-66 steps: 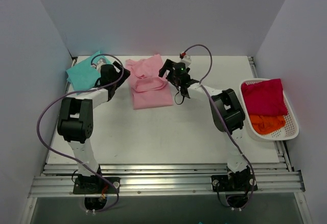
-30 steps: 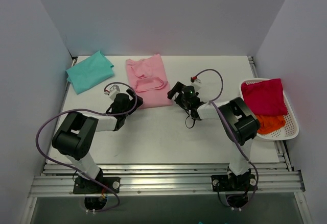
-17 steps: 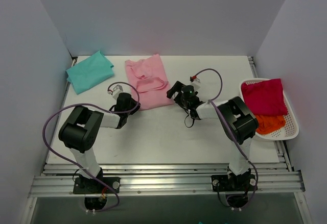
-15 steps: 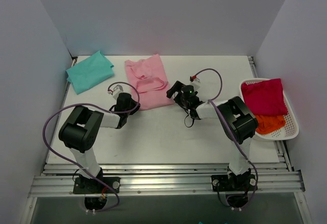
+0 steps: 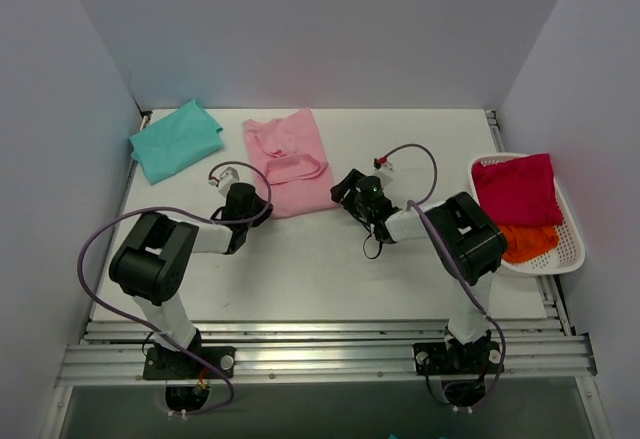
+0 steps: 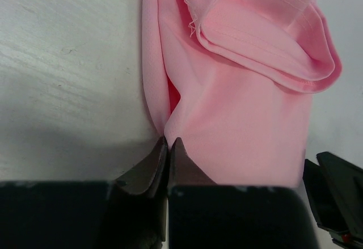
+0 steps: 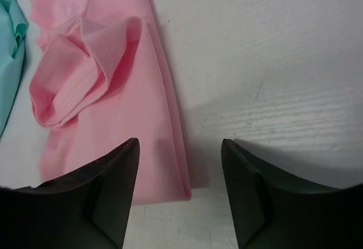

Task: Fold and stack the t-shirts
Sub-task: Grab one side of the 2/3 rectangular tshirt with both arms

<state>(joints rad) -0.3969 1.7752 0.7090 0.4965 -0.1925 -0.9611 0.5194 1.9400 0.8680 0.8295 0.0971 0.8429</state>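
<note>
The left pincer [image 6: 168, 147] is closed on the near edge of the pink shirt [image 6: 244, 118] on the table [image 5: 330, 259]. The right pincer [image 7: 180, 195] stands open over its other near corner. The teal shirt [image 5: 176, 139] lies far left.

1. Two t-shirts lay on the counter [image 5: 330, 259]: one pink t-shirt [image 5: 290, 159] and one teal t-shirt [image 5: 175, 139].
2. One basket [image 5: 572, 244] stood at the right, holding two cloths: one crimson cloth [image 5: 515, 189] and one orange cloth [image 5: 522, 242].
3. Two tools were there: the left tool [image 6: 169, 145] and the right tool [image 7: 180, 147].
</note>
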